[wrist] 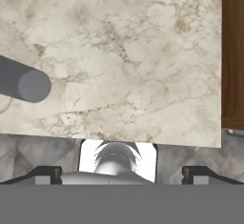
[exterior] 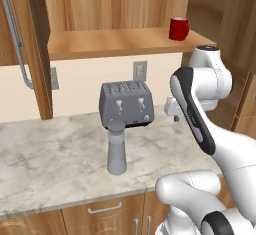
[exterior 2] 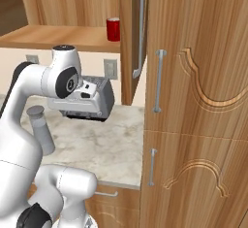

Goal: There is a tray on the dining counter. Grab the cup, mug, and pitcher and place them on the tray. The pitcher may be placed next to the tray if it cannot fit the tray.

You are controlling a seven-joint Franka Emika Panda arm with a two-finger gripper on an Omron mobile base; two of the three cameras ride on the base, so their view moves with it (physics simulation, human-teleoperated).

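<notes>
A: Where do the pitcher and the mug stand?
B: The grey pitcher (exterior: 116, 149) stands upright on the marble tabletop (exterior: 55, 159), just in front of the toaster (exterior: 126, 103). The red mug (exterior: 178, 28) is far behind, on the raised wooden shelf (exterior: 110, 41).
A: And the jaws?
B: They are spread wide above the tabletop, right of the pitcher, holding nothing.

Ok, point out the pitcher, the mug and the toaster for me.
pitcher (exterior: 116, 151), left base view, middle of its grey body.
mug (exterior: 178, 29), left base view, red side wall.
toaster (exterior: 127, 106), left base view, front face.
</notes>
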